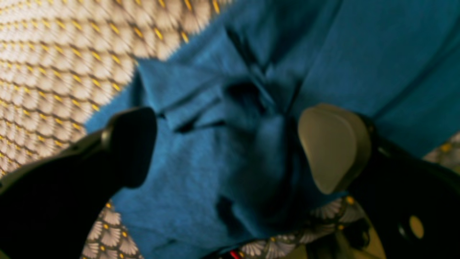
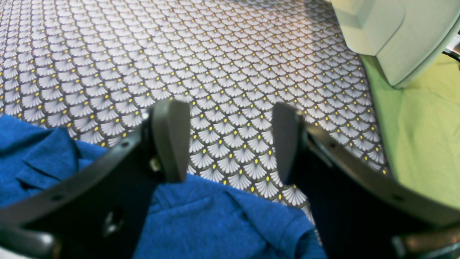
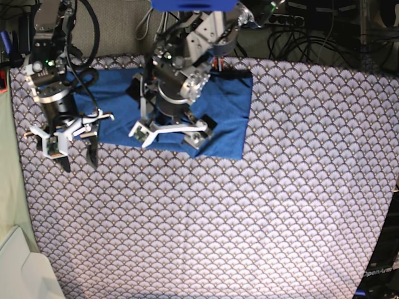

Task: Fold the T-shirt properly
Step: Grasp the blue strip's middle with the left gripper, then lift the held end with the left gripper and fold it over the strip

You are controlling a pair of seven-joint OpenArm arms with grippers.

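Our left gripper [image 1: 226, 147] stands wide open over bunched cloth, holding nothing. Our right gripper [image 2: 230, 140] hangs parted and empty at the shirt's left edge. The plain medium-blue knit T-shirt [image 3: 221, 103] lies at the far side of the grey scallop-patterned tablecloth [image 3: 249, 218], its long axis running left to right. A pale green box [image 2: 399, 32] sits nearby.

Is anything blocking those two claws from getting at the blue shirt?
Nothing visible does. The left gripper hangs open right over the bunched T-shirt; the right gripper is open at its edge above the tablecloth.
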